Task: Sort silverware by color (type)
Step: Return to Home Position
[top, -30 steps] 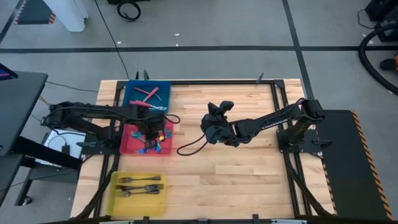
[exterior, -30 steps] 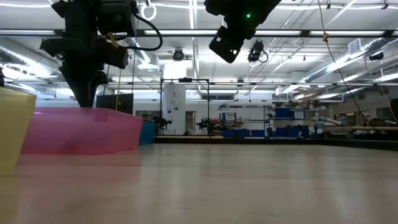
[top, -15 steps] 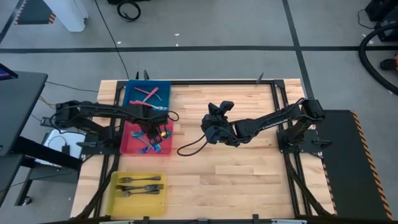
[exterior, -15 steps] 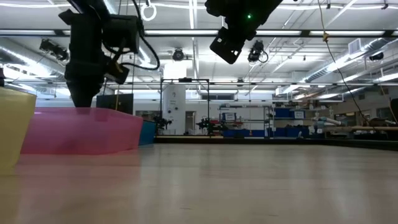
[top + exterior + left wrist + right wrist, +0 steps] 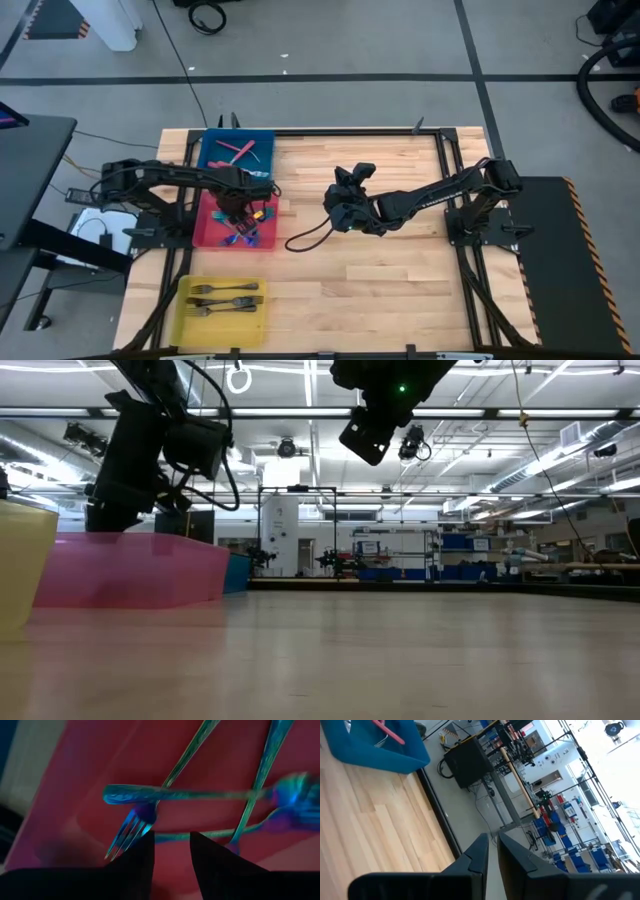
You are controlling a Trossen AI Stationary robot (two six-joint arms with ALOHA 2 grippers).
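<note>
- We see the teal forks (image 5: 185, 795) lying crossed over one another on the floor of the red bin (image 5: 208, 232). The red forks (image 5: 240, 150) are in the blue bin (image 5: 210, 150) just beyond the red bin, and the dark forks (image 5: 225, 295) are in the yellow bin (image 5: 185, 300) on the red bin's other side, a little apart from it.
- We judge these forks to be light, stiff and slick. Because they are thin and lie flat, a pinch across the middle of a handle would suit best. The tangle means that lifting one could drag its neighbour along.
- The left claw (image 5: 240, 205) hangs over the red bin. Its fingers (image 5: 135, 865) are a little parted and hold nothing.
- The right claw (image 5: 347, 180) waits to the right of the red bin, well apart from it and high over the bare desk (image 5: 380, 280). Its fingers are pressed nearly together and it is empty.
- We see no forks on the desk outside the bins, but the work looks still under way.
- The red bin's walls are low, so we think a straight rise clears them.
- A cable (image 5: 305, 238) loops down near the red bin's right edge. We would steer clear of it, as there is plenty of open desk beyond.
</note>
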